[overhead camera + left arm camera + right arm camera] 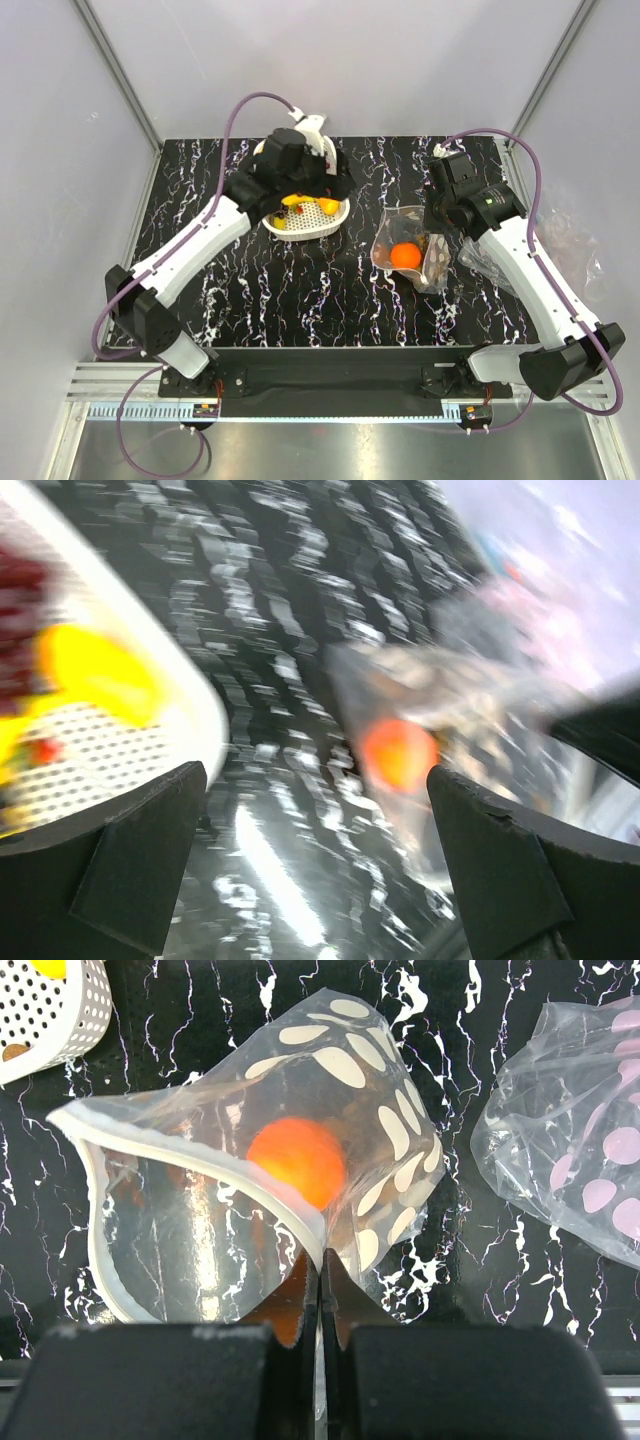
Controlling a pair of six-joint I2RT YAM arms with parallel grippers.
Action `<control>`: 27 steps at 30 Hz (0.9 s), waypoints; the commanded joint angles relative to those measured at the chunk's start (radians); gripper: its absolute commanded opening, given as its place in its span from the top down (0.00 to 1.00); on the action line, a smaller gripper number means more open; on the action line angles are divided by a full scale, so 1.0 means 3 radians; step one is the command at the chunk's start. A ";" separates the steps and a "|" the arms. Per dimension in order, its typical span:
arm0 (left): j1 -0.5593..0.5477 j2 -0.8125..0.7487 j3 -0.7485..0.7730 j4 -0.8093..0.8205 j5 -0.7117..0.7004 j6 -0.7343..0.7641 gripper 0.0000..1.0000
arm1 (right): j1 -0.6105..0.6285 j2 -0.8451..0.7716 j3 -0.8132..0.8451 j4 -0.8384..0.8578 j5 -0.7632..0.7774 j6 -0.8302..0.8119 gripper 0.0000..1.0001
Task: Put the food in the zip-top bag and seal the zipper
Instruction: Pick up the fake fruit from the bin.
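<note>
My left gripper (315, 815) hangs above the right rim of the white basket (300, 232), near the far edge of the counter (300, 290). Its jaws are spread wide with nothing between them. Yellow and red food (327, 206) lies in the basket; my wrist view is too blurred to name the pieces. My right gripper (320, 1270) is clamped tight on the rim of the zip-top bag (180, 1210), right of the counter's middle, its mouth gaping. The orange (297, 1160) sits inside it. A second, pink-spotted bag (590, 1150) lies by the right edge.
</note>
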 commanded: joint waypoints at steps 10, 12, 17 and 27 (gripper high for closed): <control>0.0780 0.0712 0.0201 -0.0138 -0.0130 -0.0373 0.03 | -0.0011 -0.0088 -0.0075 0.0149 0.0054 0.0014 1.00; 0.0852 0.0855 0.0196 -0.0056 0.0054 -0.0450 0.12 | -0.0011 -0.0093 -0.0085 0.0180 0.0053 0.0014 1.00; 0.0970 0.1039 0.0191 0.0108 0.0187 -0.0502 0.21 | -0.0006 -0.0082 -0.0116 0.0215 0.0038 -0.0017 1.00; 0.1302 0.1146 0.0594 -0.0362 0.0090 -0.0058 0.25 | -0.0006 -0.0067 -0.0146 0.0272 -0.0028 -0.0053 1.00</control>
